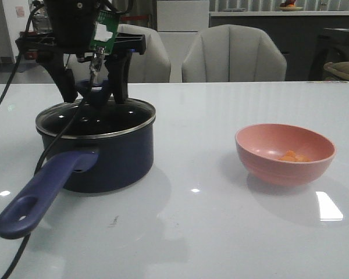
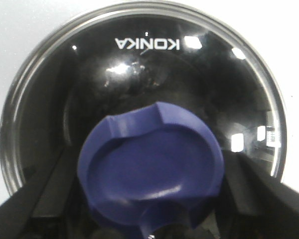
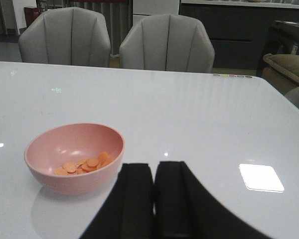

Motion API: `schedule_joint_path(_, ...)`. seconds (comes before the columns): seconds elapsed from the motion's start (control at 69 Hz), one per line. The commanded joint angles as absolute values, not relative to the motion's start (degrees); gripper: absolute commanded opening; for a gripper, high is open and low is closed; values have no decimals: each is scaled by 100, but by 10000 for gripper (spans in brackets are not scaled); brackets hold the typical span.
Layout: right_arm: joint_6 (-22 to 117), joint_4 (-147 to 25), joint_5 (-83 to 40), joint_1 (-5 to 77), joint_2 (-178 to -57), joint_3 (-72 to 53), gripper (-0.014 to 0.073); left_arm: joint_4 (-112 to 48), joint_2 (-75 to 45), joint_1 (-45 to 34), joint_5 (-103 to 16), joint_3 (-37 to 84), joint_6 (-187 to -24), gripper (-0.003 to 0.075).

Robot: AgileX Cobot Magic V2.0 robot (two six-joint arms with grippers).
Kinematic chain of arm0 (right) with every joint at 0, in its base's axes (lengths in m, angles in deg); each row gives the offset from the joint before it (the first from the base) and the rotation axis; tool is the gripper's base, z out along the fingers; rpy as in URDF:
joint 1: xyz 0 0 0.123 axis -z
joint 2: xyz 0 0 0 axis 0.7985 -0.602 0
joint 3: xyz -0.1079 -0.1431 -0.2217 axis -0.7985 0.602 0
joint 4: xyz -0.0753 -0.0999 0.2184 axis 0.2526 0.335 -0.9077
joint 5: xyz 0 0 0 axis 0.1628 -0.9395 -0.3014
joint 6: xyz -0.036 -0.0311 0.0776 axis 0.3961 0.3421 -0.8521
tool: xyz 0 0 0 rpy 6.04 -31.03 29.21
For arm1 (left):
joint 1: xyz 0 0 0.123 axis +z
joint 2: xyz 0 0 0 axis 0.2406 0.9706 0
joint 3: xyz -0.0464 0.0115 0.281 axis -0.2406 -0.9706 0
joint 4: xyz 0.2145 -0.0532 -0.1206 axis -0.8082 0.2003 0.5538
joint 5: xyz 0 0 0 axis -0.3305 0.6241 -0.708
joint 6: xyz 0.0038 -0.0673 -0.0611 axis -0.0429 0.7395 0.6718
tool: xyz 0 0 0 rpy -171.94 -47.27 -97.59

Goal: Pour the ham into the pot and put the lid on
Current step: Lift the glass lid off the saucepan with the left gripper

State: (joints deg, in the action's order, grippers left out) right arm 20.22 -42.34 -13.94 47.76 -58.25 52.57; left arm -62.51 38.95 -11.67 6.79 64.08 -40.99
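While the lid (image 1: 96,120) is seated on the pot (image 1: 99,157) at the table's (image 1: 192,232) left, its knob is straddled by the left fingers (image 1: 94,87); whether gripped cannot be told. Rightward, ham (image 1: 294,156) is held in a pink bowl (image 1: 285,154). The right fingers (image 3: 154,199) are pressed closed.

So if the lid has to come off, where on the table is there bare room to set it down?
The widest bare patch lies between the pot and the pink bowl. The table behind the bowl, toward the chairs, is also open. Only a cable lies near the pot's handle, and the left end effector stands over the lid.
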Motion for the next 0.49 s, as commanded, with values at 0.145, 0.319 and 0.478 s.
schedule_joint_path(0.145,2088,-4227,-952,4798,-5705,5221,157,-6303,3584,-1208,719,6820,-4036,332)
schedule_joint_path(0.319,2088,-4227,-952,4798,-5705,5221,157,-6356,3572,-1208,875,6903,-4036,332)
schedule_joint_path(0.478,2088,-4227,-952,4798,-5705,5221,157,-6426,3491,-1208,912,6903,-4036,332)
